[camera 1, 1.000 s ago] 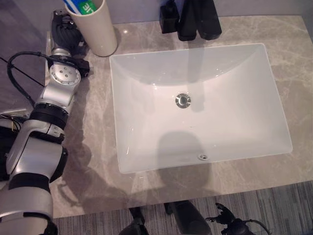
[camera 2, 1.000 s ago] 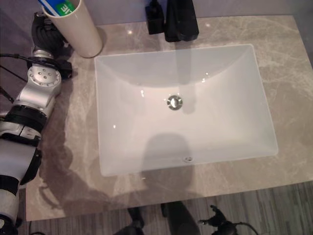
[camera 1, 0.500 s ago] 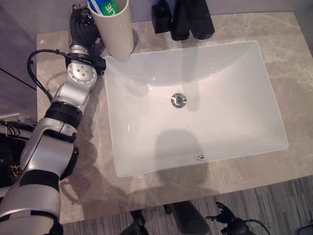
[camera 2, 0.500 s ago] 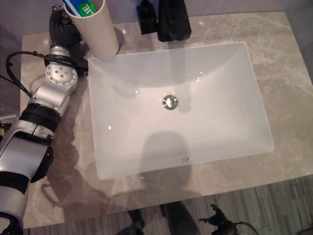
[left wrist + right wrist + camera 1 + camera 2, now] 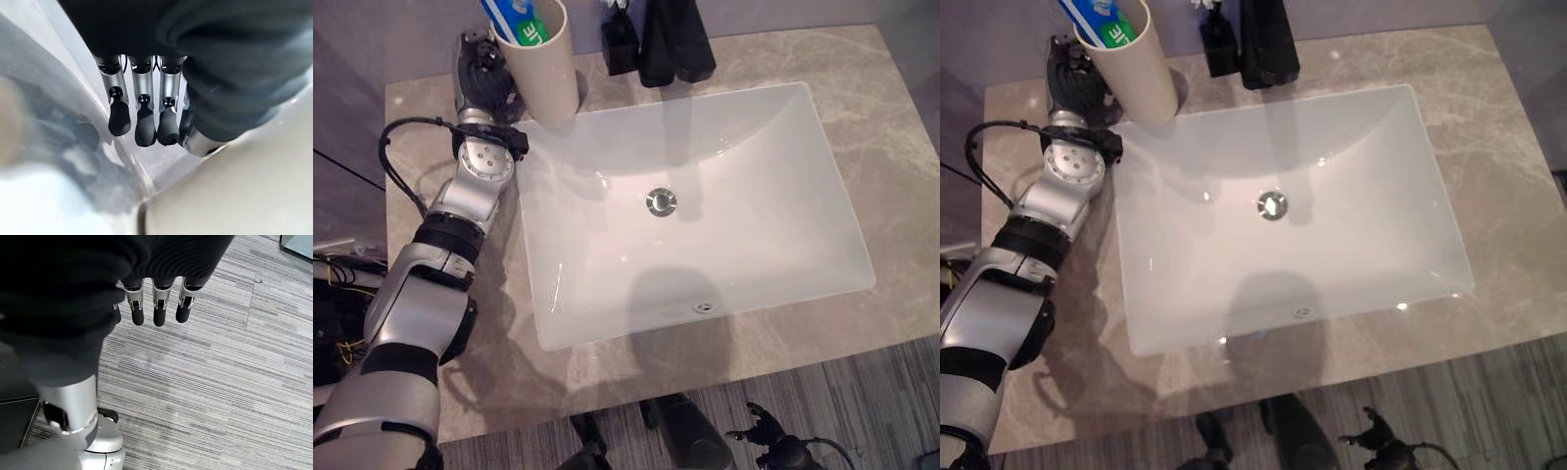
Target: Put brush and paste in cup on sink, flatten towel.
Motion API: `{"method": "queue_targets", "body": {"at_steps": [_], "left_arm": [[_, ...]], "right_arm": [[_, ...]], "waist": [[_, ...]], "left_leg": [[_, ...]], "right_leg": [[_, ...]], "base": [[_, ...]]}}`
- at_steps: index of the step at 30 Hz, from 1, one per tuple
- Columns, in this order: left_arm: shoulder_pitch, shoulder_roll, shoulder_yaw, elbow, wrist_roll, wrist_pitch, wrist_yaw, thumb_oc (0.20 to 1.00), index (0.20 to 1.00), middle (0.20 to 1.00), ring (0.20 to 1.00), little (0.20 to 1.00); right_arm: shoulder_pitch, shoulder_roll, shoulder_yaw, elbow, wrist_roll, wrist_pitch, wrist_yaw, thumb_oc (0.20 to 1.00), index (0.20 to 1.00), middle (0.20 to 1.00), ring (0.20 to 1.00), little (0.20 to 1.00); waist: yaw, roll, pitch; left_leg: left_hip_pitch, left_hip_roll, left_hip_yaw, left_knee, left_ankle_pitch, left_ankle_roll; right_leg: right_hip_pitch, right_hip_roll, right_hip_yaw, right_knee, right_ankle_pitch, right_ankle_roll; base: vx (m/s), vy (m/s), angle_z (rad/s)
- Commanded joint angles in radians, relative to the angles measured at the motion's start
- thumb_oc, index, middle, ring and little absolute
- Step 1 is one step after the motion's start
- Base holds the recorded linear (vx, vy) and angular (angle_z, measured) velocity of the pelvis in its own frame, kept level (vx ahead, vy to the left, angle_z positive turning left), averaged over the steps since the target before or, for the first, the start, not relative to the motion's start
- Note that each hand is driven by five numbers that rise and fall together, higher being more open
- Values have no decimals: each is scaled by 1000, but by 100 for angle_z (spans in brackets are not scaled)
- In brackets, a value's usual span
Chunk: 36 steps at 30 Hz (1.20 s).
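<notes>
The cup (image 5: 544, 61) stands upright on the surface (image 5: 891, 127) at the sink's (image 5: 754, 196) eleven o'clock corner, paste (image 5: 514, 20) sticking out. The left hand (image 5: 476, 78), fingers (image 5: 145, 128) closed, sits just beside it at nine o'clock. The right hand (image 5: 156, 308) hangs relaxed over the floor (image 5: 234, 382), well apart.

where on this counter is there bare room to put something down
The widest bare stone is the counter right of the sink, then the front strip along the sink's near rim. The back left corner is crowded: the cup with the paste tube stands there with the left robot hand beside it, and a dark bottle and the black tap stand at the back edge.
</notes>
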Motion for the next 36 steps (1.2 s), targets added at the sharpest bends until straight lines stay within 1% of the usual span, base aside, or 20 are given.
{"method": "queue_targets", "body": {"at_steps": [1, 5, 9, 10, 13, 17, 19, 22, 23, 24, 25, 26, 27, 28, 29, 30, 31, 32, 35, 36], "left_arm": [[103, 2, 76, 36, 15, -5, 57, 200, 200, 200, 200, 200], [159, 5, 122, 5, 13, -10, 82, 200, 200, 200, 200, 200], [232, 8, 174, -56, 11, -24, 102, 200, 200, 200, 200, 200], [309, 9, 217, -128, 11, -44, 111, 200, 200, 200, 200, 200], [437, -5, 269, -252, 11, -75, 95, 200, 200, 200, 200, 200], [687, -42, 361, -508, 22, -129, 32, 200, 200, 200, 200, 200], [830, -54, 419, -628, 26, -136, -17, 200, 200, 200, 200, 200], [1025, -72, 468, -746, 16, -148, -121, 200, 200, 200, 200, 200], [1033, -72, 472, -753, 15, -145, -123, 200, 200, 200, 200, 200], [1146, -87, 494, -794, 13, -145, -173, 416, 416, 416, 416, 416], [1198, -100, 510, -807, -2, -148, -196, 529, 529, 529, 529, 529], [1237, -114, 526, -823, -20, -143, -210, 570, 570, 570, 570, 570], [1285, -125, 545, -820, -29, -130, -219, 871, 871, 871, 871, 871], [1318, -147, 558, -825, -48, -123, -230, 1000, 1000, 1000, 1000, 1000], [1318, -147, 558, -825, -48, -123, -230, 1000, 1000, 1000, 1000, 1000], [1398, -186, 594, -798, -68, -97, -239, 1000, 1000, 1000, 1000, 1000], [1418, -186, 597, -795, -64, -93, -249, 1000, 1000, 1000, 1000, 1000], [1436, -192, 601, -741, -57, -73, -247, 1000, 1000, 1000, 1000, 1000], [1476, -211, 547, -596, -59, -12, -301, 1000, 1000, 1000, 1000, 1000], [1476, -239, 500, -507, -133, 30, -336, 1000, 1000, 1000, 1000, 1000]], "right_arm": [[14, -37, -6, 9, -3, -4, -12, 1000, 1000, 1000, 1000, 1000], [25, -37, -13, 18, -17, 2, -11, 1000, 1000, 1000, 1000, 1000], [36, -35, -29, 25, -29, 7, -8, 1000, 1000, 1000, 1000, 1000], [50, -38, -48, 38, -41, 13, -3, 1000, 1000, 1000, 1000, 1000], [58, -33, -68, 53, -48, 20, 4, 1000, 1000, 1000, 1000, 1000], [74, -21, -117, 85, -59, 32, 20, 1000, 1000, 1000, 1000, 1000], [83, -8, -146, 104, -57, 37, 27, 1000, 1000, 1000, 1000, 1000], [91, 9, -186, 126, -57, 45, 39, 1000, 1000, 1000, 1000, 1000], [94, 9, -183, 126, -57, 45, 39, 1000, 1000, 1000, 1000, 1000], [100, 21, -209, 135, -50, 46, 43, 1000, 1000, 1000, 1000, 1000], [99, 27, -224, 138, -43, 48, 44, 1000, 1000, 1000, 1000, 1000], [97, 32, -236, 138, -37, 49, 42, 1000, 1000, 1000, 1000, 1000], [96, 40, -244, 141, -30, 50, 41, 1000, 1000, 1000, 1000, 1000], [95, 47, -252, 141, -25, 50, 40, 1000, 1000, 1000, 1000, 1000], [95, 47, -252, 141, -25, 50, 40, 1000, 1000, 1000, 1000, 1000], [97, 65, -268, 129, -12, 49, 37, 1000, 1000, 1000, 1000, 1000], [101, 69, -270, 124, -9, 49, 38, 1000, 1000, 1000, 1000, 1000], [101, 78, -271, 111, -3, 49, 35, 1000, 1000, 1000, 1000, 1000], [105, 83, -279, 87, 20, 52, 39, 1000, 1000, 1000, 1000, 1000], [100, 84, -278, 77, 18, 62, 41, 1000, 1000, 1000, 1000, 1000]], "waist": [[-21, 6, 10], [-10, -11, -6], [0, -19, -22], [11, -24, -40], [26, -32, -59], [60, -37, -99], [82, -41, -119], [116, -47, -133], [113, -47, -134], [133, -52, -136], [146, -56, -134], [159, -60, -131], [170, -65, -127], [179, -72, -123], [178, -72, -122], [198, -84, -106], [200, -86, -101], [202, -93, -89], [198, -100, -67], [176, -95, -52]], "left_leg": [[66, 53, -38, 6, 88, -31], [90, 48, -39, 6, 76, -26], [119, 41, -47, 6, 65, -21], [153, 31, -59, 6, 52, -16], [180, 16, -75, 6, 49, -7], [208, -11, -106, 6, 44, 12], [222, -29, -121, 6, 31, 26], [242, -57, -146, 6, 13, 49], [243, -57, -147, 6, 13, 49], [246, -78, -164, 7, 6, 67], [245, -92, -173, 8, 4, 77], [242, -102, -181, 9, 2, 85], [240, -116, -191, 9, 3, 95], [239, -128, -202, 11, 4, 102], [239, -128, -203, 11, 4, 102], [242, -152, -225, 12, 9, 120], [243, -157, -230, 12, 7, 124], [245, -169, -234, 12, 12, 132], [247, -186, -230, 10, 19, 144], [244, -186, -223, 9, 29, 148]], "right_leg": [[-19, 3, -66, 225, -205, 77], [19, 1, -69, 216, -204, 75], [64, -5, -70, 203, -205, 74], [111, -14, -76, 187, -204, 74], [162, -28, -76, 159, -195, 74], [223, -52, -81, 125, -177, 87], [251, -67, -87, 113, -165, 96], [288, -96, -97, 99, -136, 116], [290, -97, -98, 97, -136, 117], [304, -120, -105, 91, -110, 133], [306, -135, -111, 87, -94, 143], [307, -146, -117, 88, -82, 151], [312, -163, -124, 86, -67, 161], [314, -177, -130, 85, -49, 169], [314, -177, -130, 85, -49, 169], [321, -210, -143, 79, -10, 188], [321, -216, -144, 78, -6, 189], [321, -231, -141, 73, 21, 199], [316, -251, -128, 61, 64, 211], [305, -250, -96, 64, 73, 214]], "base": [[0, 0, 0], [0, 0, 0], [10, 13, 0], [18, 65, 9], [10, 72, 22], [-23, 93, 15], [-46, 124, 10], [-83, 137, 8], [-171, 183, 34], [-199, 202, 39], [-268, 249, 42], [-224, 212, 26], [-225, 198, 30], [-155, 148, 32], [-225, 210, 44], [-189, 175, 41], [-275, 252, 51], [-177, 137, 38], [-202, 165, 9], [-146, 124, -8]]}}
